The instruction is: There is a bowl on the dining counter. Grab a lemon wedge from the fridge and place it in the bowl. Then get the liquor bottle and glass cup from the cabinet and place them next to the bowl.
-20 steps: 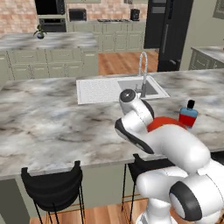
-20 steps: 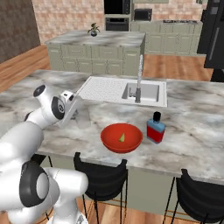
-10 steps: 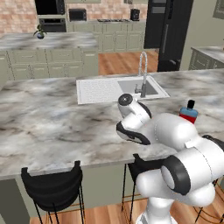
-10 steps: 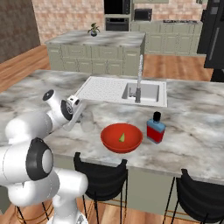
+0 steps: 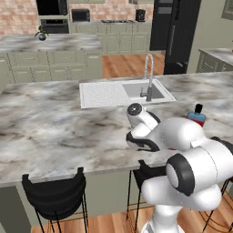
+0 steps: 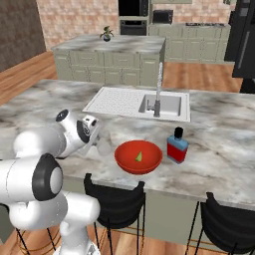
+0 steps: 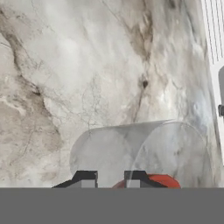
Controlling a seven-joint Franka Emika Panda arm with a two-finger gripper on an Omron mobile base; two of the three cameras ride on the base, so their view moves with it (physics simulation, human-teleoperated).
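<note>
Carrying the glass cup (image 7: 144,153) low over the marble surface (image 7: 87,65), the claw (image 7: 110,178) has its tips close together at the cup's near end, apparently pinching its wall, though I can't fully confirm the grip. The cup's long axis runs sideways across the hand view, its mouth toward the sink (image 6: 167,104). The red bowl (image 6: 138,158) holds the lemon wedge (image 6: 140,157) near the surface's front edge, the liquor bottle (image 6: 177,145) just beside it. Risk as I see it: a cup held tilted could roll on release or clip the bowl's rim.

No text, label, brand, number or sign can be read on anything here.
</note>
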